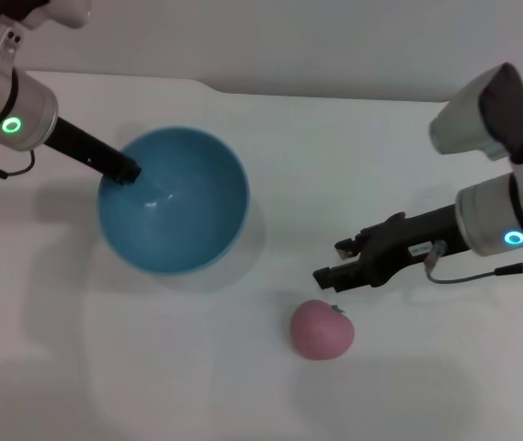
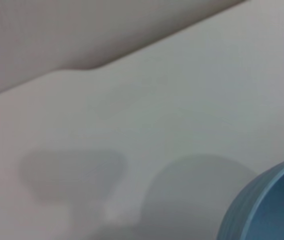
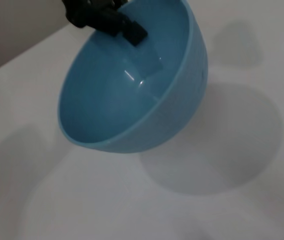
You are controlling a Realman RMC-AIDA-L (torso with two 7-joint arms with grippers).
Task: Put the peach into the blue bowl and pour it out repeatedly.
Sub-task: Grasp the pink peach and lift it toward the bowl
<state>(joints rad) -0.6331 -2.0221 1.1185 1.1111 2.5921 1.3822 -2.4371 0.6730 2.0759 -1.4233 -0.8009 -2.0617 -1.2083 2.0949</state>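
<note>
While lifted tilted, glossy round blue bowl (image 1: 174, 202), matte peach (image 1: 321, 329) tabled.

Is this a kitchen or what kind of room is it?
Probably a robot test bench, not a kitchen: a bare white table holds only a pink toy peach, the left gripper holds a glossy light-blue plastic bowl, and the right gripper is nearby.

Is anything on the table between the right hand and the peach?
Nothing visible. The right hand hangs just above and beside the peach, with only bare white table between them; the blue bowl is off to the left, held by the left hand.
</note>
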